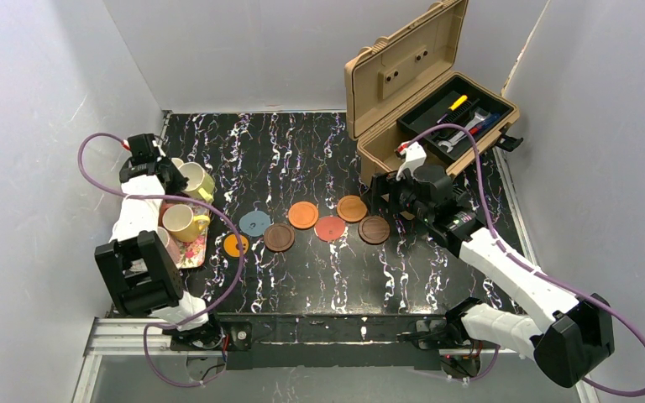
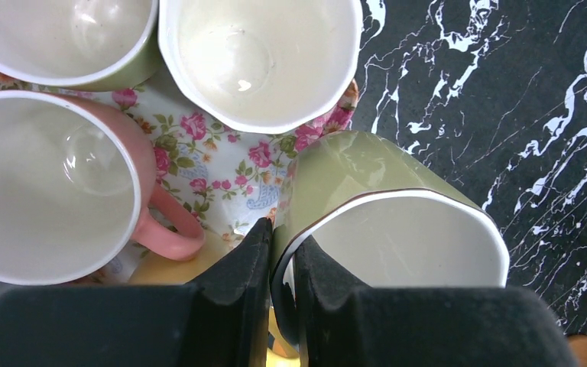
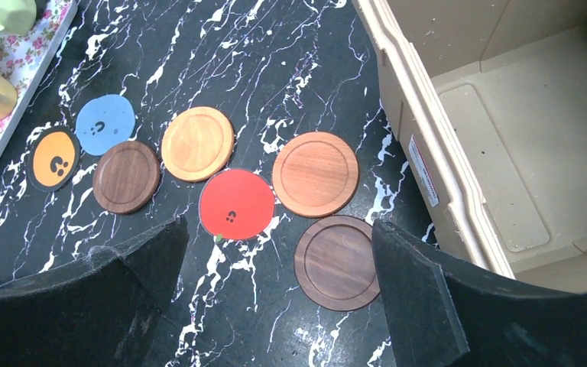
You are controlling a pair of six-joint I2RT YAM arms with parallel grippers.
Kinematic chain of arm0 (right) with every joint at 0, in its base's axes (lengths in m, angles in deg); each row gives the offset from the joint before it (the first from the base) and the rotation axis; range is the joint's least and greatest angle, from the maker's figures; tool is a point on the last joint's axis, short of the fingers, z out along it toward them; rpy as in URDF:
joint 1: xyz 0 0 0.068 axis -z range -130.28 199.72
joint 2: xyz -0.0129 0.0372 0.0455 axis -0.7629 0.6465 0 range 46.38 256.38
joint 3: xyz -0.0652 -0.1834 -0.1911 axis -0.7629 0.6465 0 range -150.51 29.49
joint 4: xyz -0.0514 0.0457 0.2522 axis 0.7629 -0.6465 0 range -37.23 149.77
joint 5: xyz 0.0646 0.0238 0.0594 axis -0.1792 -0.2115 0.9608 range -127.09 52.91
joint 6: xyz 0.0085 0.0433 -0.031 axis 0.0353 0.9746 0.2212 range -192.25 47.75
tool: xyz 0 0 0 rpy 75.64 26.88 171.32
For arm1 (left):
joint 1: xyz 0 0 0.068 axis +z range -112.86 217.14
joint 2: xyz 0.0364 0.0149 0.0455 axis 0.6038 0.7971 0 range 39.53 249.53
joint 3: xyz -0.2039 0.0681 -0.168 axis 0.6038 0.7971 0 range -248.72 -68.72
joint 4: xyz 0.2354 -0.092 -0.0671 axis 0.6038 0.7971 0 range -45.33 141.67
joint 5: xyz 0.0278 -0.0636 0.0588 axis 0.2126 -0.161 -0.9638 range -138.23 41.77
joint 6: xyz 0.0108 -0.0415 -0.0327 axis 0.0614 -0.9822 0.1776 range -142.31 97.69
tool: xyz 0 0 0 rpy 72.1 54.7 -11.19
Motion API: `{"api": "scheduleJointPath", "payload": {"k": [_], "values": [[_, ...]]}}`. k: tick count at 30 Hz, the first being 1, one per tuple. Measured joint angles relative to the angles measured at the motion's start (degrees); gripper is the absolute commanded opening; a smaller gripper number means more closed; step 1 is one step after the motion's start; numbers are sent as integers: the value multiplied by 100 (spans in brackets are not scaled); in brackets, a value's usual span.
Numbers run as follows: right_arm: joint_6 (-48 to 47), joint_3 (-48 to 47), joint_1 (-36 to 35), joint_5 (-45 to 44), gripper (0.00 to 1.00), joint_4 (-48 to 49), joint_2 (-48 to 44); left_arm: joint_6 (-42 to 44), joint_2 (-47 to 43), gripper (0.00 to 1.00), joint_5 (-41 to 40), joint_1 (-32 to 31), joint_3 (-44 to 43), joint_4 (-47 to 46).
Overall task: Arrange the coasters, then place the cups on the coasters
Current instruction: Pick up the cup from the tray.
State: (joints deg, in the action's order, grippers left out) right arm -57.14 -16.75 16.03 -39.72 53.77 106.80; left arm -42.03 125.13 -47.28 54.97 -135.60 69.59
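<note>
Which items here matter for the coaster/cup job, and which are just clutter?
Job:
- seven coasters
- cups on the tray
- green cup, its rim pinched by the left gripper
- right gripper, open above the coasters

Lying about:
- open toolbox
- tools inside it
- the floral tray

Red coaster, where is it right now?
Top view: the red coaster lies flat mid-table, between an orange-brown coaster on its left and a dark wood coaster on its right.
</note>
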Motion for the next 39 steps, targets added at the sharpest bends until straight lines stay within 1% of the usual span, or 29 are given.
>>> {"api": "scheduleJointPath", "payload": {"k": [4, 8, 12, 16, 22, 26, 29, 32, 39], "values": [[-2, -48, 0, -31, 99, -26, 0, -7, -70, 0, -13, -120, 24, -11], [-4, -155, 0, -74, 99, -105, 0, -26, -210, 0, -116, -549, 85, 57], [-2, -297, 0, -142, 99, -181, 2, -103, -378, 0, -131, -1261, 79, 114], [7, -483, 0, -201, 99, -310, 81, -157, -428, 0, -232, -2144, 31, 160], [210, -761, -52, -234, 96, -455, 505, -256, -446, 0, -236, -3436, 52, 168], [431, -898, -240, -304, 94, -450, 850, -310, -452, 0, -208, -4000, 136, 166], [621, -1032, -509, -411, 93, -437, 1200, -326, -452, 0, -247, -4319, 225, 170], [868, -1158, -809, -562, 88, -420, 1539, -326, -424, 0, -348, -4544, 260, 234], [1368, -1716, -1246, -656, 87, -417, 2277, -319, -232, 0, -479, -4640, 260, 286]]}}
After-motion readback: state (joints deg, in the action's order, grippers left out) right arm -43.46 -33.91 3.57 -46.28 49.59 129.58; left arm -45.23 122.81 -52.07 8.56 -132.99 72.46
